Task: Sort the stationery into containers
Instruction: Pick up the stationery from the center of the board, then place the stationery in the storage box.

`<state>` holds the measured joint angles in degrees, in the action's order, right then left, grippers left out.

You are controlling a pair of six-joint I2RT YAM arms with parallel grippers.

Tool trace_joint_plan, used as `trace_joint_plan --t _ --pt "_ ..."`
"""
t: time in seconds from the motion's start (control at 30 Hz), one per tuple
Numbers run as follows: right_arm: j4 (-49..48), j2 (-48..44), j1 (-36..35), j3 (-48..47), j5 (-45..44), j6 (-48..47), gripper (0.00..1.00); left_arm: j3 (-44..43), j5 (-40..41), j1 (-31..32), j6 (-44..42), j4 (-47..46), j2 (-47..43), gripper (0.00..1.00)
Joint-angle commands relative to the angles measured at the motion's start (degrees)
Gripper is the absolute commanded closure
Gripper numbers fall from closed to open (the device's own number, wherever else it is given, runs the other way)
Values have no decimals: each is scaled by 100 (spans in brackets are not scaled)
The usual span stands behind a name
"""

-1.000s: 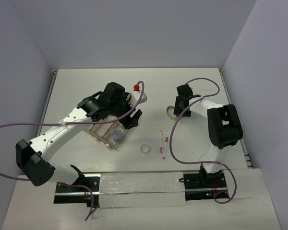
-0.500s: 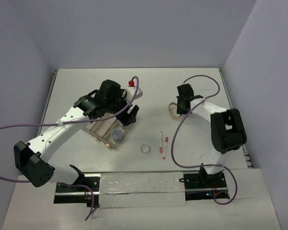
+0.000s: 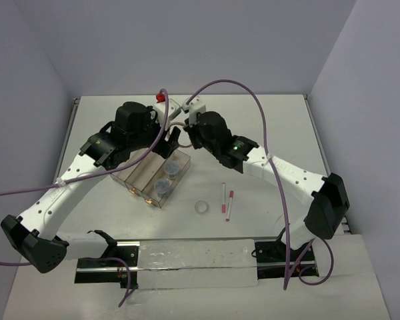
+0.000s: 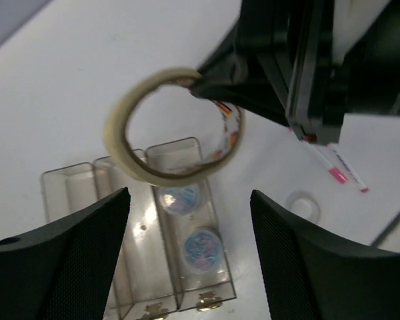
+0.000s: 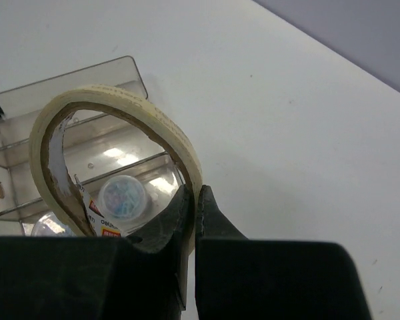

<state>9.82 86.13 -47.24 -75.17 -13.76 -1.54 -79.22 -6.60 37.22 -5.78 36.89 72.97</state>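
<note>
My right gripper (image 5: 196, 193) is shut on a tan loop (image 5: 113, 100), pinching its band and holding it above the clear brownish tray (image 5: 67, 87). In the left wrist view the loop (image 4: 123, 117) hangs over the tray (image 4: 67, 180). Two clear jars with blue contents (image 4: 179, 198) (image 4: 201, 250) lie in the tray's right compartment (image 3: 167, 177). My left gripper (image 4: 189, 195) stands open above the tray with nothing in it, close to the right gripper (image 3: 190, 137). A white tape ring (image 3: 201, 207) and two white pens with red ends (image 3: 227, 200) lie on the table to the right of the tray.
Both arms meet near the tray's far end (image 3: 180, 150), with cables looping above them. The tray's other two compartments (image 4: 120, 220) hold nothing that I can see. Grey walls close the table on three sides.
The right gripper shut on the tan loop at the right of the table and carried it left, over the tray. The left gripper drew back towards the tray's far end, still open.
</note>
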Motion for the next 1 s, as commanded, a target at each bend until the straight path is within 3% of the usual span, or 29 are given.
trace_joint_plan --t 0.0,0.17,0.27,0.5,0.73,0.77,0.87,0.93,0.97 --pt "118 204 -351 -369 -112 -223 100 36 1212 -31 -245 -245 -345 22" --pt "112 265 -490 -379 -92 -149 100 9 1619 -50 -164 -354 -403 22" --pt "46 123 -576 -278 -65 -74 100 3 1916 -75 -213 -357 -195 28" --pt "-117 -155 -611 -1 82 23 100 376 1222 -170 24 -312 -280 29" --pt "-189 -158 -628 32 242 56 100 407 1030 -206 33 -138 -178 35" --pt "-222 -161 -628 50 247 47 100 411 1041 -209 35 -140 -172 39" --pt "-264 -191 -628 88 297 29 100 463 1173 -264 65 -154 -101 68" --pt "-263 -162 -628 67 304 23 100 525 1213 -326 119 -132 -81 94" --pt "-250 -117 -628 24 321 23 100 588 1249 -387 173 -118 -64 98"
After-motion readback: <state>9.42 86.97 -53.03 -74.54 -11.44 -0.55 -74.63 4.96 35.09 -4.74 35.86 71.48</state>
